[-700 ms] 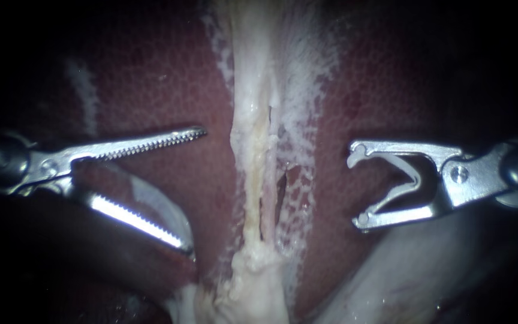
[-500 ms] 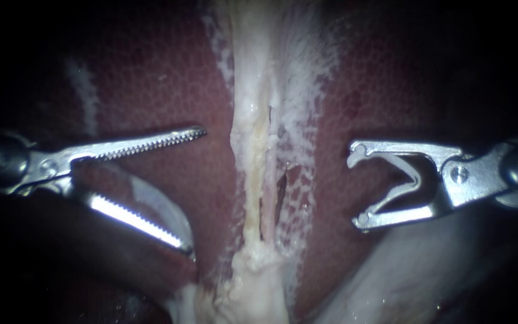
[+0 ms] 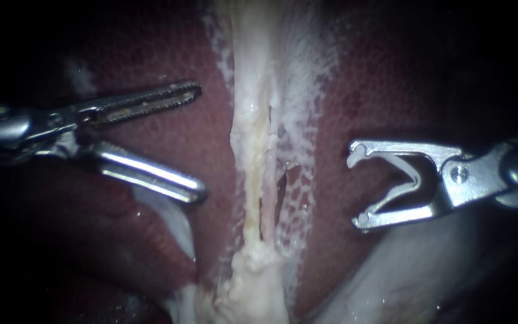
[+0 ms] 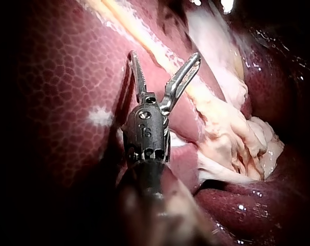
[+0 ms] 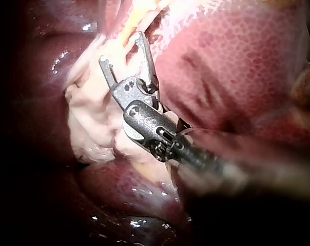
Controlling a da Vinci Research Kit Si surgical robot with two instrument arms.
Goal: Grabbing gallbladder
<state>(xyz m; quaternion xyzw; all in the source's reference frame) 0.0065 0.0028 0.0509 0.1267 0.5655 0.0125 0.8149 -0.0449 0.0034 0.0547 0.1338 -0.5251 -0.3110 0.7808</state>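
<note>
Left of the pale strand (image 3: 253, 138) running over the liver (image 3: 355, 90), the left instrument (image 3: 200, 141) has its pincer spread wide, gripping nothing. The gallbladder (image 3: 172, 225) lies just to its right. Across the strand, the right instrument (image 3: 358, 187) hovers, its pincer likewise spread but holding an open white clip.

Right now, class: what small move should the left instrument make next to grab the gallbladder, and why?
Probably ease the left instrument right toward the pale strand: it is open, holds nothing, and hovers over the liver.
</note>
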